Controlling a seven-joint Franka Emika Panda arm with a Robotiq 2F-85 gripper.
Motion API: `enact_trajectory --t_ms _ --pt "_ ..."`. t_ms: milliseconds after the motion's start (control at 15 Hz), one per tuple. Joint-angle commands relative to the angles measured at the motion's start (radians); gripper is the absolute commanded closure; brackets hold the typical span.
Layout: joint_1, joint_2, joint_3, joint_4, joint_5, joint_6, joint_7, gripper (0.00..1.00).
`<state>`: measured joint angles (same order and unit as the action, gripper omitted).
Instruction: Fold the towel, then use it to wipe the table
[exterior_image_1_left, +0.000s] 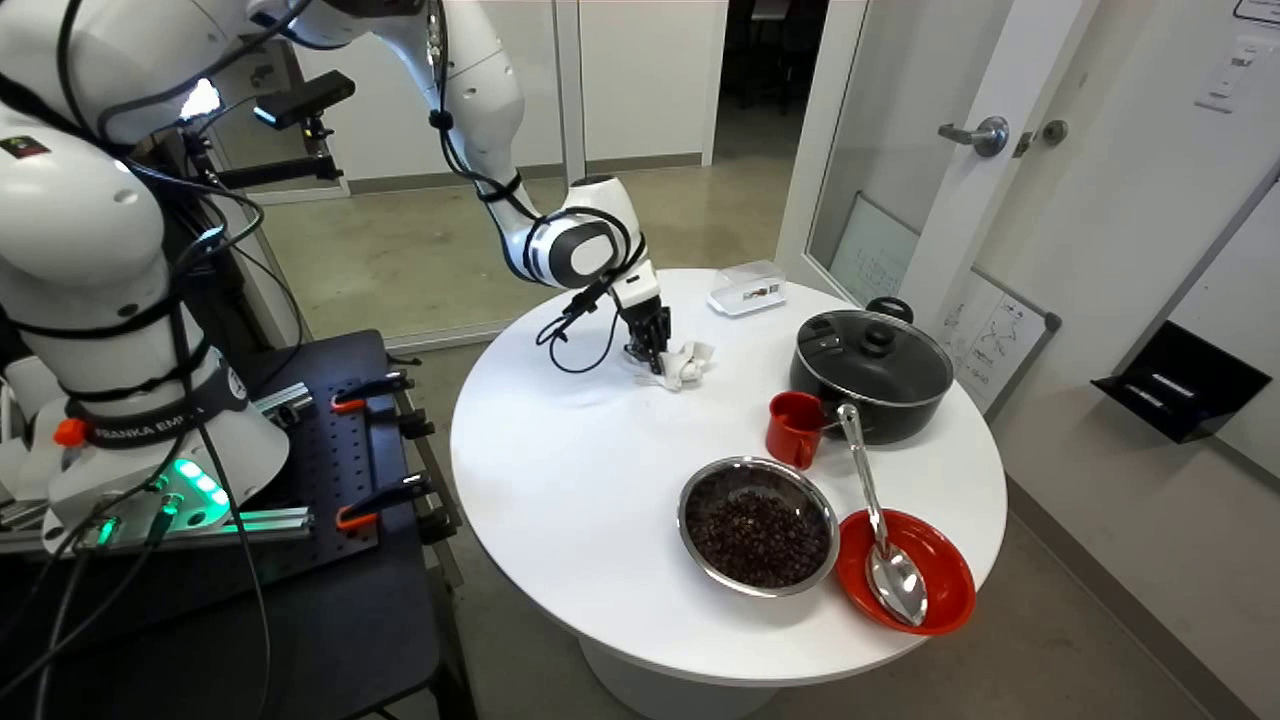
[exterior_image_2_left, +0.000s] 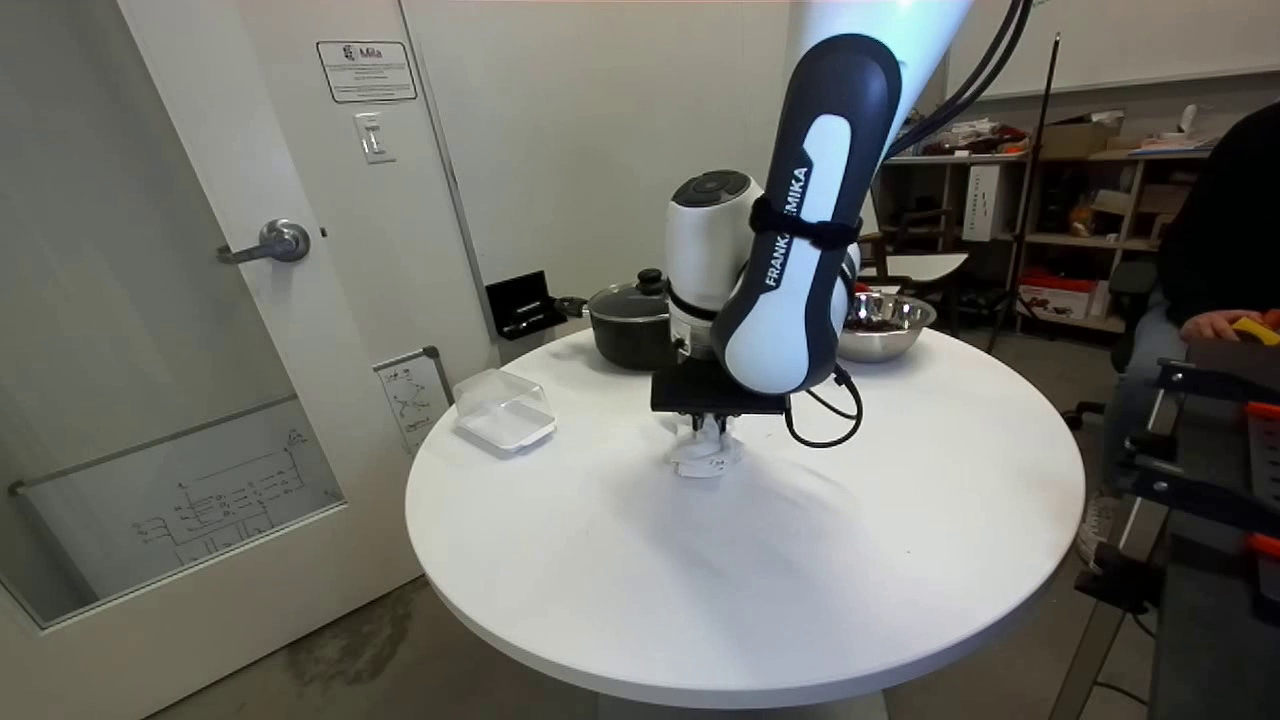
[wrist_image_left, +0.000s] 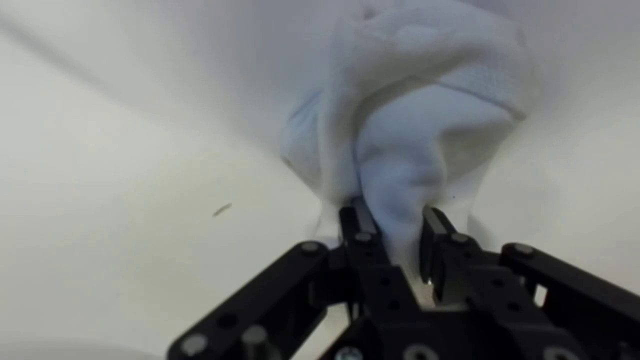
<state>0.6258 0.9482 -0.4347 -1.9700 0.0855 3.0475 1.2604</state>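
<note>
Gripping part of the towel (wrist_image_left: 425, 107), the hand (wrist_image_left: 394, 212) points down at the worktop (exterior_image_2_left: 700, 590), where the crumpled bulk rests just past the pinch with no clear long axis, so a wiping stroke likely needs that bulk pressed flat.

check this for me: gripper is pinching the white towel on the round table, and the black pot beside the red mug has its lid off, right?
The lid is on the black pot, not off, as both exterior views show. The pot does stand beside the red mug, and the gripper is pinching the white towel on the round table.
</note>
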Motion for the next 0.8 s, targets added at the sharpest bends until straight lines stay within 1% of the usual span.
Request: enact_trajectory --t_ms 0,200,333,667,733 --pt "0.092 -0.004 -0.095 -0.101 0.021 -0.088 0.041 0.95" --pt "0.14 -0.037 -0.144 -0.18 -0.006 -0.164 0.069 0.95" --pt "0.173 -0.054 -0.17 -0.223 -0.025 -0.236 0.084 0.95" --pt "0.224 -0.081 -0.202 -0.282 -0.104 -0.431 0.137 0.95" --pt "0.221 -0.085 -0.199 -0.29 -0.127 -0.467 0.149 0.95"
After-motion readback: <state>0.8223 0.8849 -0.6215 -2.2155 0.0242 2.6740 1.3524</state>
